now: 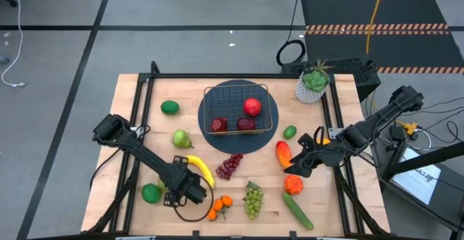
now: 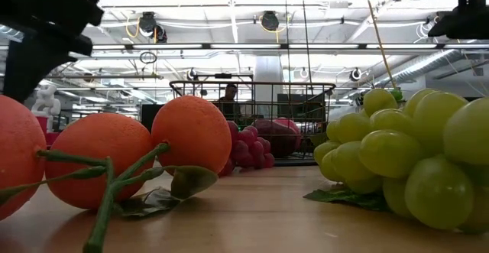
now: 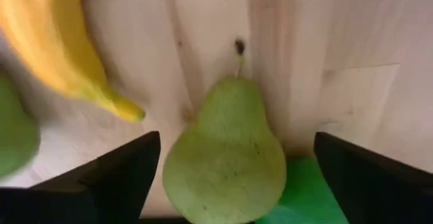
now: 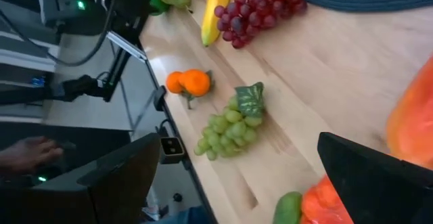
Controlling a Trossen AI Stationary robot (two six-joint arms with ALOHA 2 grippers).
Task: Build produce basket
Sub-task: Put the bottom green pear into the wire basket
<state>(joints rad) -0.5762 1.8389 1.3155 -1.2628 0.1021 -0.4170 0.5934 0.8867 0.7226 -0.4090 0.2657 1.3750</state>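
Three red fruits sit in the basket (image 1: 239,110); most produce is on the table. My left gripper (image 3: 233,176) straddles a green pear (image 3: 226,149), fingers apart. My right gripper (image 4: 237,183) hovers spread near the mango (image 1: 283,154).

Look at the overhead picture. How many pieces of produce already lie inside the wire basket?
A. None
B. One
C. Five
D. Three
D. In the high view the basket holds three red pieces of produce: one toward its far right side and two side by side along its near edge; everything else lies out on the table.
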